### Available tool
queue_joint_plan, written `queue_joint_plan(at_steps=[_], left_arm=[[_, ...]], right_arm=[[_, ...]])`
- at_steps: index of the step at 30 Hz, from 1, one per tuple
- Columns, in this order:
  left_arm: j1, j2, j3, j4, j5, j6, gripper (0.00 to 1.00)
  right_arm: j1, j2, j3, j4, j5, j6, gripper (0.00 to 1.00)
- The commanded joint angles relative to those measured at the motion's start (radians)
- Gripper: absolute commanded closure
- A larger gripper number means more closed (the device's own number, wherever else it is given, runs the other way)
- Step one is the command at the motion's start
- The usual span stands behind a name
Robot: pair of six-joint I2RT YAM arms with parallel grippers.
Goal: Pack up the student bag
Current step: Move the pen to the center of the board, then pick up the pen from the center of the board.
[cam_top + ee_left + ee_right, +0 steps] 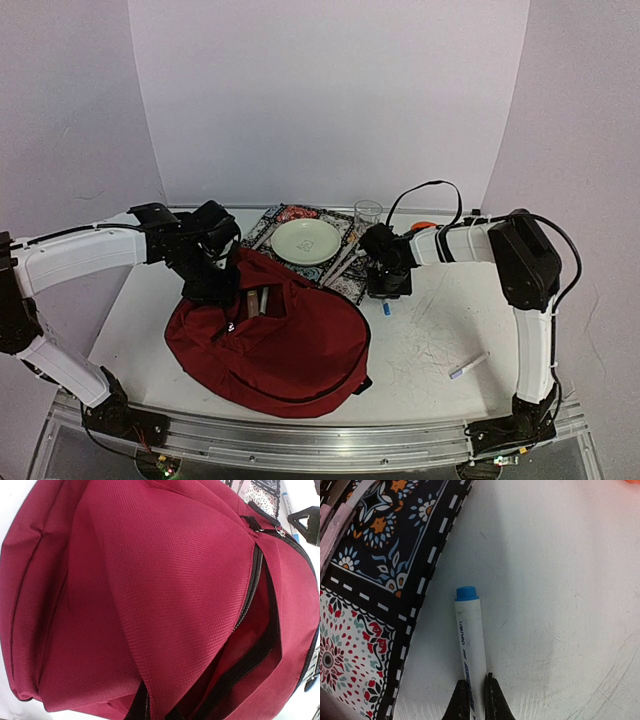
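Note:
The student bag [270, 350] is a dark-red backpack lying at the front middle of the table, its black zipper open at the top. Slim items [255, 300] show in the opening. My left gripper [215, 283] is at the bag's upper left edge, shut on a fold of the flap. The flap fabric [170, 580] fills the left wrist view. My right gripper [388, 288] is just right of the placemat. It is shut on a white marker with a blue cap [470, 640] that lies on the table, one dark fingertip [457, 702] on each side.
A patterned placemat [285, 214] behind the bag carries a pale plate [306, 241] and utensils; its edge shows in the right wrist view [375, 575]. A clear glass [367, 214] and an orange object [424, 226] stand at the back. A second marker [467, 366] lies front right.

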Motion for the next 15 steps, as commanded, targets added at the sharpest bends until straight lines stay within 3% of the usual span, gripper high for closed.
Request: queue_joint_plan(at_steps=[1,8,15], left_arm=[[0.008,0.001,0.056,-0.006,0.027,0.022,1.00],[0.007,0.022,0.104,0.035,0.135,0.029,1.00],[-0.005,0.046,0.143,0.096,0.217,0.008,1.00]], right_arm=[[-0.006,0.002,-0.018,-0.054,-0.021,-0.020,1.00],[-0.006,-0.180,-0.087,-0.054,-0.051,-0.052,1.00],[-0.003,-0.379,-0.107,-0.056,-0.242,-0.054,1.00]])
